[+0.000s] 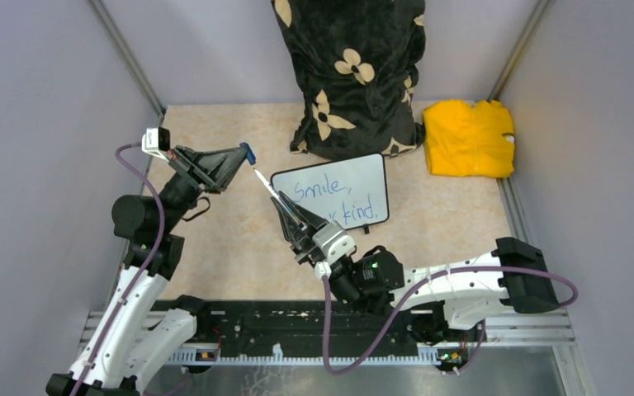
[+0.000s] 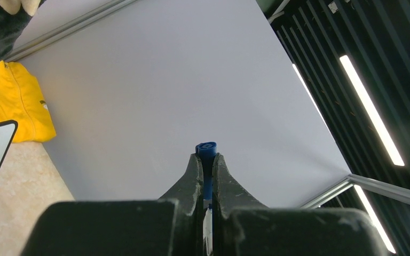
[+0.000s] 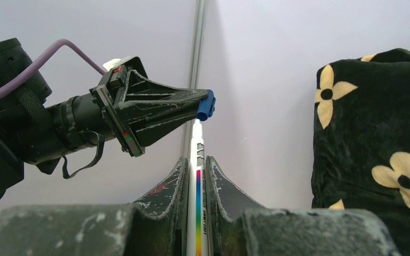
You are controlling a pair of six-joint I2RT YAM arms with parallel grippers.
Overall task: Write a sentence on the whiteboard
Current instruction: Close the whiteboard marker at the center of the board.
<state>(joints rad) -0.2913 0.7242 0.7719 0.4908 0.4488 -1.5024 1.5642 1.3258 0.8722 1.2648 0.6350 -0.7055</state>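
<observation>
A whiteboard (image 1: 355,177) lies flat in the middle of the surface (image 1: 215,247), its blue sentence (image 1: 328,191) showing "Smile," and "kind." It looks light, stiff and slick, likely to slide, and is best steadied by its frame. At its left edge the right end effector (image 1: 287,210) pinches a marker (image 1: 266,186). Further left, the left end effector (image 1: 244,153) pinches the blue cap (image 1: 249,153). A black cushion (image 1: 351,74) crowds the whiteboard's far edge, and yellow cloth (image 1: 469,139) lies to its right.

In the middle of the top view, the small white rectangular whiteboard (image 1: 365,176) with a thin dark frame is showing the blue handwritten sentence (image 1: 322,191) in 2 lines. Above it, the black fabric bag (image 1: 355,74) is displaying cream flower prints. At the upper right, the plain yellow cloth (image 1: 469,139) is lying on the beige speckled tabletop (image 1: 239,239). In the right wrist view, the blue plastic marker cap (image 3: 206,105) is showing at centre, and the white marker barrel (image 3: 198,176) is carrying a rainbow stripe.
</observation>
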